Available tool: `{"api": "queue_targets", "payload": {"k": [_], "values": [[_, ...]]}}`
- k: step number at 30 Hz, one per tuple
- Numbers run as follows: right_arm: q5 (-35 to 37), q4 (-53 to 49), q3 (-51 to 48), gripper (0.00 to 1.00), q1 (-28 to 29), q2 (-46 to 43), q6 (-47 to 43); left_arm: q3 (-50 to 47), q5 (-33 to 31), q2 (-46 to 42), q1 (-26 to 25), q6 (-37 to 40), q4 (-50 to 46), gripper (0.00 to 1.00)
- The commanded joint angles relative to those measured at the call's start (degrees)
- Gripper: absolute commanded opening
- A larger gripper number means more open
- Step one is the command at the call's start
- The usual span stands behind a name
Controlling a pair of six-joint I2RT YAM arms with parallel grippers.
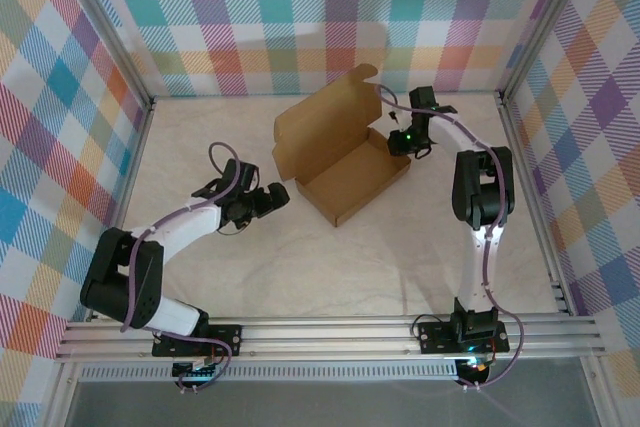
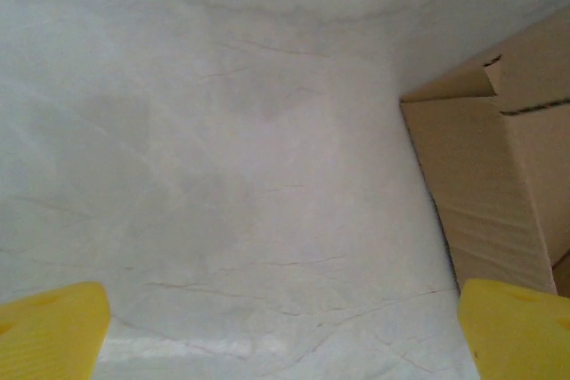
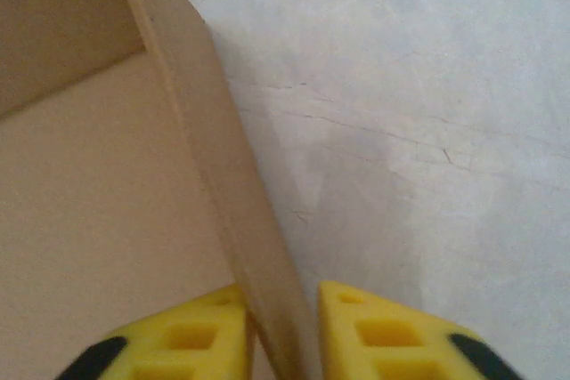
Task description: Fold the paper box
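Observation:
The paper box is a brown cardboard tray in the middle of the table, its lid flap standing up at the back. My right gripper is at the box's right end. In the right wrist view its yellow fingers straddle the box's end wall, with the right gripper part open around that wall. My left gripper hovers just left of the box, apart from it. It stands wide open over bare table, with the box's corner at the right edge of the left wrist view.
The table has a pale, marble-patterned top. Plaid walls on an aluminium frame close off the left, back and right sides. A metal rail carrying both arm bases runs along the near edge.

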Motion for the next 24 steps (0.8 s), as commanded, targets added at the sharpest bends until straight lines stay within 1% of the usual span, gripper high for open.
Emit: {"api": "queue_targets", "payload": {"k": [1,3,6,8,10,13,15,17,20,24], "values": [[1.4,-1.1,-4.4,0.21,0.3,-6.3,7.8,3.7,1.5,3.0,-0.6,1.7,2.2,1.00],[4.0,0.6,-9.1,0.19,0.9,-9.7,11.8,5.9,1.9,5.4,-0.6,2.6,1.3,1.00],[8.2,4.3,-17.2,0.21,3.1,-15.1,15.6,8.5,2.9,7.8,-0.6,3.9,1.3,1.00],[11.2,6.2,-22.3,0.25,4.9,-18.7,17.4,9.9,2.8,8.6,-0.6,5.0,1.0,1.00],[13.1,7.5,-26.7,0.25,6.2,-21.9,18.9,11.1,2.1,9.0,-0.5,6.1,0.4,1.00],[11.5,8.1,-31.4,0.27,6.6,-25.2,20.1,13.6,2.2,10.5,-0.5,8.5,-0.5,1.00],[11.7,7.8,-31.8,0.30,6.6,-25.9,19.3,14.5,1.3,11.2,-0.5,9.5,-0.3,1.00],[13.4,8.4,-31.1,0.37,6.5,-25.8,18.7,15.7,0.3,12.3,-0.4,10.6,0.0,1.00],[14.3,11.8,-29.6,0.42,6.6,-25.1,15.0,18.6,-0.3,15.0,0.1,10.9,0.1,1.00],[14.5,12.3,-23.9,0.44,6.2,-20.3,11.1,23.1,-1.4,19.2,0.1,10.4,-1.8,0.92]]}}
